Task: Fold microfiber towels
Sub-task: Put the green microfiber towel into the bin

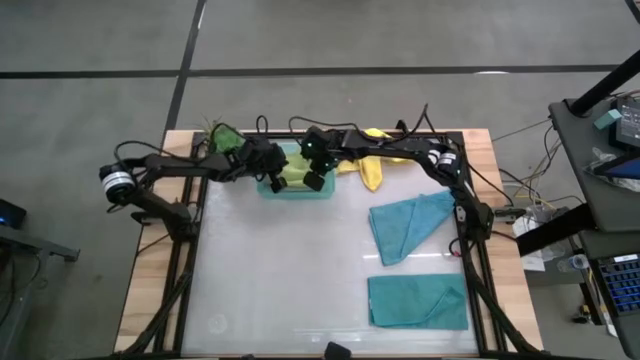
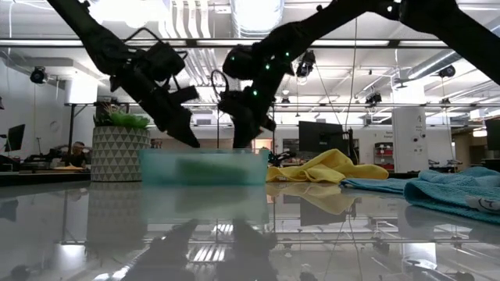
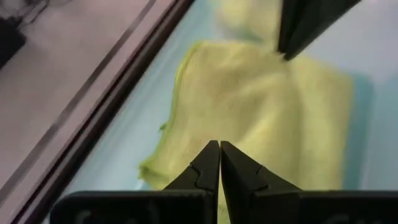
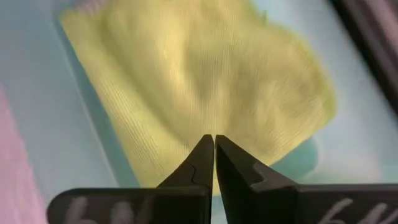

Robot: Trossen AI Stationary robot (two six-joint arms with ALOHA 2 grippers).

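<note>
Hovering: left end effector (image 1: 274, 183) and right end effector (image 1: 314, 180), both pressed together, holding nothing
Lying: lime green towel (image 1: 294, 171) in tray (image 1: 300, 193), far table

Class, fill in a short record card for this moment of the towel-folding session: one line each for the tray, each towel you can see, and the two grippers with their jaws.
Tray: translucent mint-green tray at the table's far edge, holding one towel
Lime green towel: folded, lying in the tray
Yellow towel: loose heap beside the tray, unfolded
Teal towels: one at mid right, one near the front right, both flat on the table
Left gripper: over the lime green towel, jaws shut, holding nothing
Right gripper: over the same towel, jaws shut, holding nothing
</note>
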